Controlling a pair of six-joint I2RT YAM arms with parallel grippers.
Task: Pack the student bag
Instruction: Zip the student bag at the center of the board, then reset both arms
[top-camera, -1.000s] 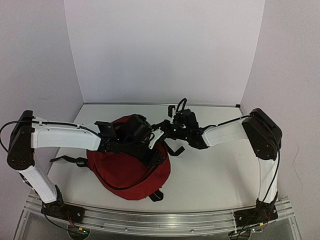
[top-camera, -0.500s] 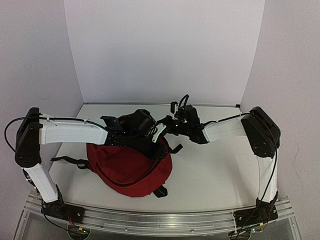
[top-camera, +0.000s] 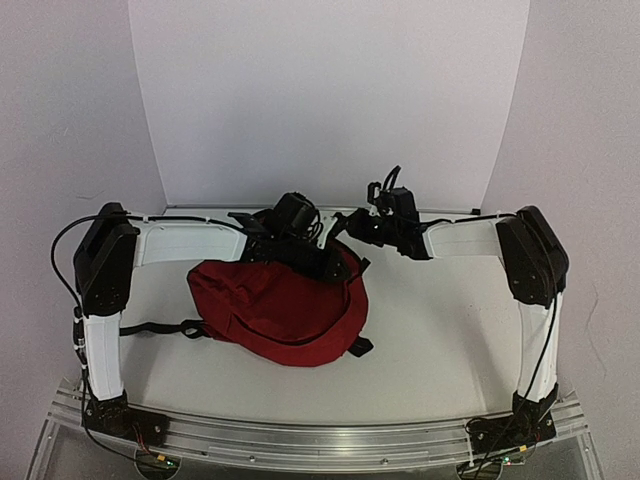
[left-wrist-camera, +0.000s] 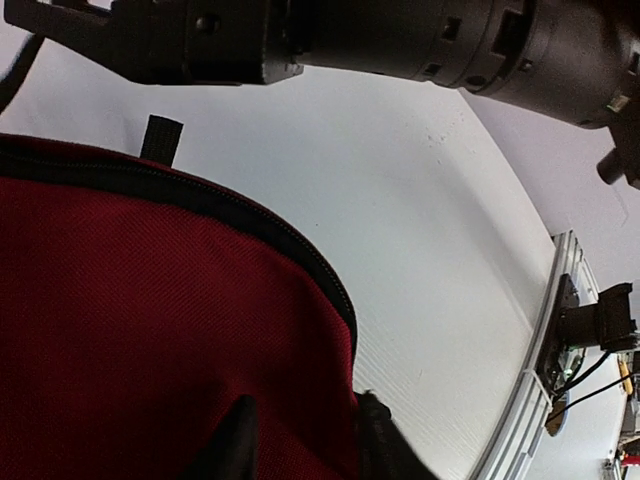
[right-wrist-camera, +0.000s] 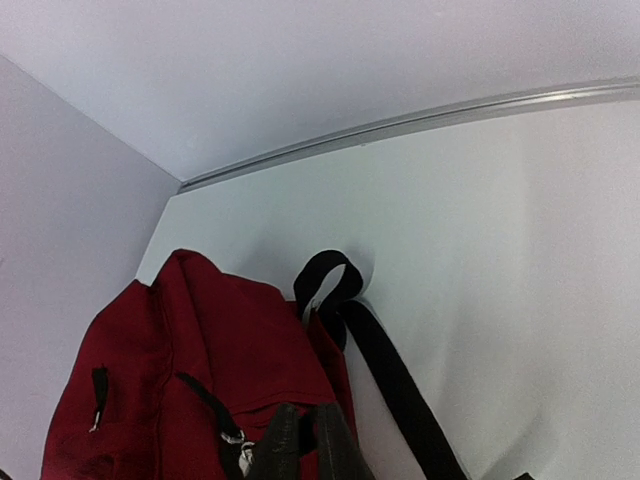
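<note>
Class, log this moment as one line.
student bag on table | left hand: fingers apart at bag edge | right hand: by bag, grip unclear

Soft, even light is filling the scene, leaving only faint shadows under the dark red fabric backpack (top-camera: 285, 305). Close to the left wrist lens, the black fingers (left-wrist-camera: 240, 440) are blurring; the right wrist lens is bowing the aluminium rail (right-wrist-camera: 420, 122).

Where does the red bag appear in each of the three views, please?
Top external: bag at centre, on the table.
Left wrist: bag fills the lower left.
Right wrist: bag in the lower left corner.
Shared landmark: the white table, seen beside the bag in every view.
</note>
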